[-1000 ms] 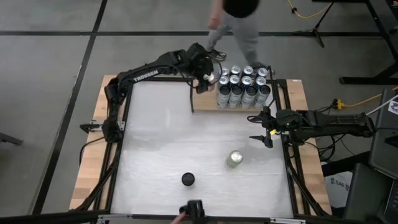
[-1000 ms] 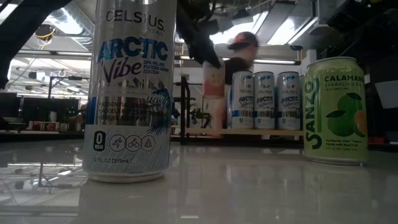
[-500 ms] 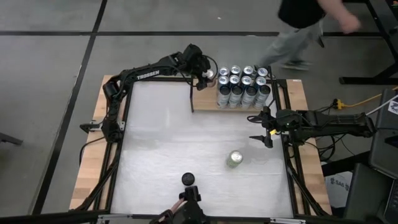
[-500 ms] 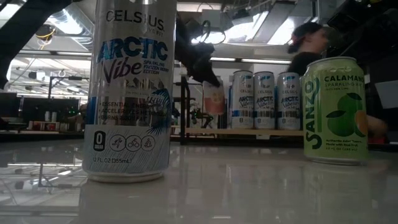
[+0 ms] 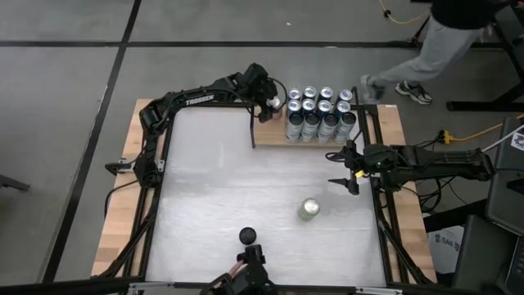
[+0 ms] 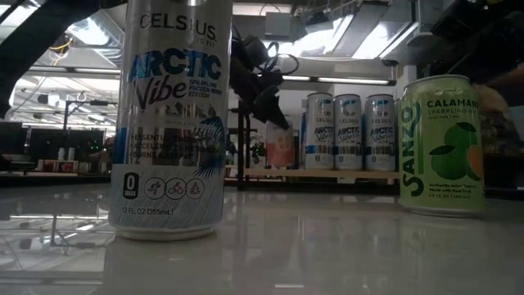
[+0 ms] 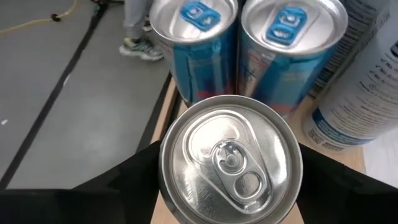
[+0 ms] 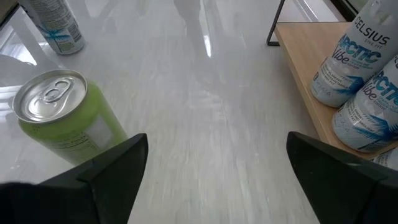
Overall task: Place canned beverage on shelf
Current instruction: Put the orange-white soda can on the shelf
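- The left end effector [image 5: 271,104] is closed on a can [image 7: 231,160], held at the shelf [image 5: 270,137] end, beside the shelved cans [image 5: 321,113].
- It should be lowered upright, clear of its neighbours, before release.
- The right end effector [image 5: 350,170] is held open over the surface [image 5: 213,188].

A person's legs [image 5: 426,57] cross the grey floor [image 5: 74,90] beyond the white table [image 5: 221,188].

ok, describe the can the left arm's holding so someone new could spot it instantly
Start at the wooden shelf on the table's far edge, packed with tall white-and-blue cans. At its open left end, the left gripper holds a pink-labelled can just above the board. It is the only pink can and the only one in a gripper.
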### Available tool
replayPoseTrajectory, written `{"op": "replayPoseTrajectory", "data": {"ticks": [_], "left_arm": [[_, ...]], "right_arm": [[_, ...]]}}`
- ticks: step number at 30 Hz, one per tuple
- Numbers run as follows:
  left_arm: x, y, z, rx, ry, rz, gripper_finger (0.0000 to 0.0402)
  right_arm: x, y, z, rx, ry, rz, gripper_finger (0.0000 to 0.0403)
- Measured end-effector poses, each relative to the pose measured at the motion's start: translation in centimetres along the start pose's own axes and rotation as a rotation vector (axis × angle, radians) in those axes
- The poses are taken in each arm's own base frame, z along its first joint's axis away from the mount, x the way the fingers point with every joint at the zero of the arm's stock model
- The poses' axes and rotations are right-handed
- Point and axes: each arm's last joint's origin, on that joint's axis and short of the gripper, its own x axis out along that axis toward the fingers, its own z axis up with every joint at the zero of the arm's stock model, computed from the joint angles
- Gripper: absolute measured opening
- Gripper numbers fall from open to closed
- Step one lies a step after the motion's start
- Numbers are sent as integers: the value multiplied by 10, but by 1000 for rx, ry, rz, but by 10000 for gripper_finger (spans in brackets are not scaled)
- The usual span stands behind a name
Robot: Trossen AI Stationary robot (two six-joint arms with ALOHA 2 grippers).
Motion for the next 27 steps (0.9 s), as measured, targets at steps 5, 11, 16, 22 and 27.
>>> {"op": "replayPoseTrajectory", "data": {"ticks": [5, 11, 16, 22, 27], "left_arm": [[1, 0, -1, -1, 4, 2, 291], [1, -1, 0, 1, 3, 0, 310], [1, -1, 0, 1, 3, 0, 315], [1, -1, 0, 2, 3, 0, 316], [1, -1, 0, 1, 4, 5, 316]], "right_arm": [[0, 0, 0, 0, 0, 0, 372], [0, 0, 0, 0, 1, 0, 372], [0, 0, 0, 0, 1, 0, 372], [0, 0, 0, 0, 1, 0, 372], [0, 0, 0, 0, 1, 0, 372]]}}
